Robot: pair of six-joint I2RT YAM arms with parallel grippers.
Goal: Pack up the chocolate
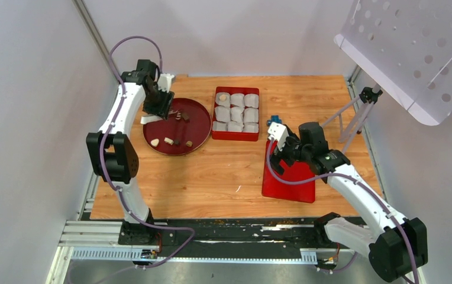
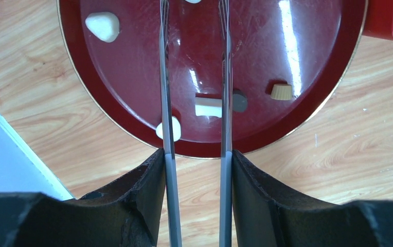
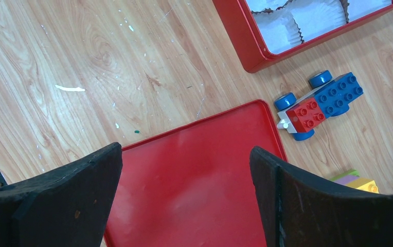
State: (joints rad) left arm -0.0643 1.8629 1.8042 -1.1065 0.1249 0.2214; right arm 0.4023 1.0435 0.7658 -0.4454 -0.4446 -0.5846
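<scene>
My left gripper (image 2: 197, 154) (image 1: 160, 109) is shut on a pair of thin metal tongs (image 2: 226, 77), whose two blades reach out over the dark red round plate (image 2: 132, 103) (image 1: 197, 112). A white oblong chocolate (image 2: 208, 107) lies on the plate between the spread blades, close to the right one. A dark round chocolate (image 2: 240, 101) sits just outside that blade, with a tan one (image 2: 281, 92) further right. White lumps (image 2: 103, 25) (image 2: 168, 128) lie to the left. My right gripper (image 3: 186, 154) (image 1: 280, 139) hangs open over a flat red lid (image 3: 199, 175).
A red box (image 1: 235, 137) holding white paper cups (image 1: 237, 112) stands right of the plate; one cup in its far left corner holds a tan piece (image 1: 223, 97). A toy block car (image 3: 318, 100) (image 1: 275, 120) lies beside the lid. A tripod (image 1: 357, 112) stands at the right edge.
</scene>
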